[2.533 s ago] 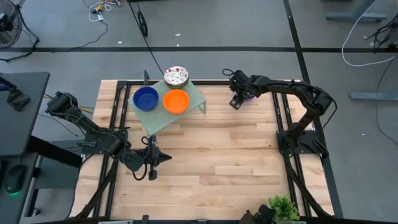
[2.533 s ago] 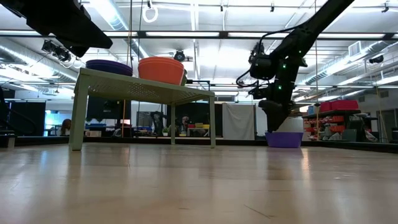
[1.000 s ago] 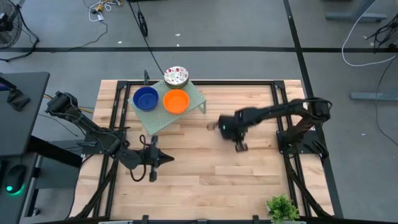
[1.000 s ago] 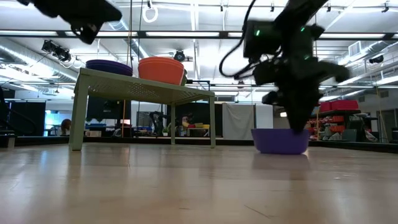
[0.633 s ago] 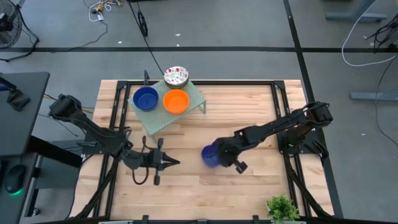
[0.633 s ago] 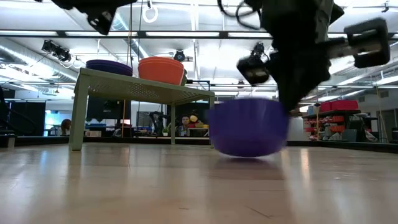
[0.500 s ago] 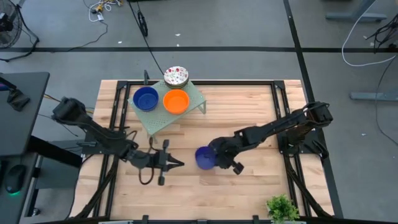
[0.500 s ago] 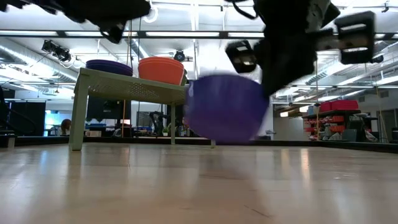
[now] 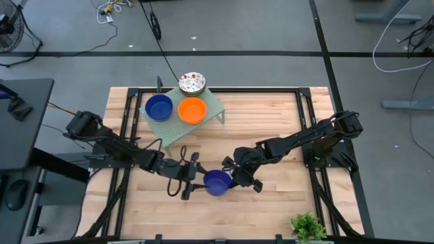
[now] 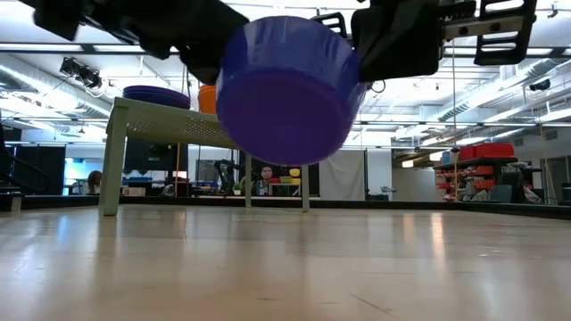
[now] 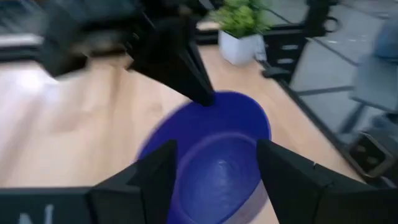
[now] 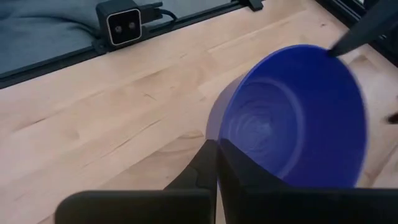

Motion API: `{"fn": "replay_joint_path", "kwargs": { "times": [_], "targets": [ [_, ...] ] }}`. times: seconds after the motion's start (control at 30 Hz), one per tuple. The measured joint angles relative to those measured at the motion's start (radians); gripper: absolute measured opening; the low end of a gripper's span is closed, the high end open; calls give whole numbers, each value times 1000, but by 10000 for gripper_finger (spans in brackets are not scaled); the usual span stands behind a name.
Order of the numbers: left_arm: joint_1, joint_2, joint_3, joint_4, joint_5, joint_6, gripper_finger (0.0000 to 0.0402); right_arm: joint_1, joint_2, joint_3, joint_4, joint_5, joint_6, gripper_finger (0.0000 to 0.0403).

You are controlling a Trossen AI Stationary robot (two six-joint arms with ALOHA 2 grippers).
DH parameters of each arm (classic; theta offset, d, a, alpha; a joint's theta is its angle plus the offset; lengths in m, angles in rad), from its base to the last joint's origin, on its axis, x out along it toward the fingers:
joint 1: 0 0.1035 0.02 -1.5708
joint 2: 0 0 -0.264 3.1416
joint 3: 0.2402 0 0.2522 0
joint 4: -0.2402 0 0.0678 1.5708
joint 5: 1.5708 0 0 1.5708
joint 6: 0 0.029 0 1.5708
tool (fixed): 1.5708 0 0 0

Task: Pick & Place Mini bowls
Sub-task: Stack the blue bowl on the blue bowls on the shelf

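Wooden table (image 9: 271,196) fills the lower middle of the high view: the right gripper (image 9: 234,177) holds a blue mini bowl (image 9: 217,181) at about six o'clock, the left gripper (image 9: 193,176) just beside it; a green rack (image 9: 203,125) at eleven o'clock carries three bowls. Low view: the bowl (image 10: 285,89) hangs clear above the boards. Left wrist: its fingers (image 11: 155,180) spread wide around the rim, not yet closed. Right wrist: fingers (image 12: 211,162) pinched on the wall. A good handover probably needs the left closing before release; open table lies all round.
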Motion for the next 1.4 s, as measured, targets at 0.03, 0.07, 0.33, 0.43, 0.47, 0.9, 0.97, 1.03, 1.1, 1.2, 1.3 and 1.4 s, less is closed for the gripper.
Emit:
{"fn": "replay_joint_path", "kwargs": {
  "times": [0.03, 0.07, 0.33, 0.43, 0.47, 0.9, 0.97, 1.03, 1.1, 1.2, 1.3, 1.4],
  "targets": [
    [3, 12, 5, -2, 32, -13, 226, 1, 0, 0, 0, -1, 0, 4],
    [7, 23, 10, -2, 56, -18, 226, 1, 0, 0, 0, -5, 0, 4],
    [9, 31, 12, -6, 107, -49, 180, 0, 0, 0, -2, 0, 1, 4],
    [9, 31, 12, -7, 132, -49, 173, 0, 0, 0, -12, 0, 1, 4],
    [9, 31, 12, -7, 144, -49, 173, 0, 0, -2, -14, 5, 4, 4],
    [7, 31, 12, -34, 63, 19, 182, -1, 0, -16, 6, 14, 16, 4],
    [8, 31, 12, -53, 63, 20, 177, -1, 0, -16, 6, 14, 17, 4],
    [8, 31, 12, -67, 63, 20, 168, -1, 0, -16, 8, 14, 17, 4],
    [8, 31, 12, -70, 63, 23, 152, -1, 0, -16, 9, 12, 17, 4],
    [8, 31, 12, -72, 63, 23, 119, -1, 0, -16, 10, 11, 17, 4],
    [7, 32, 12, -75, 69, 26, 78, -1, 0, -16, 15, 11, 17, 5],
    [7, 32, 12, -74, 121, 46, 32, -1, 0, -16, 30, 13, 17, 9]
  ]
}}
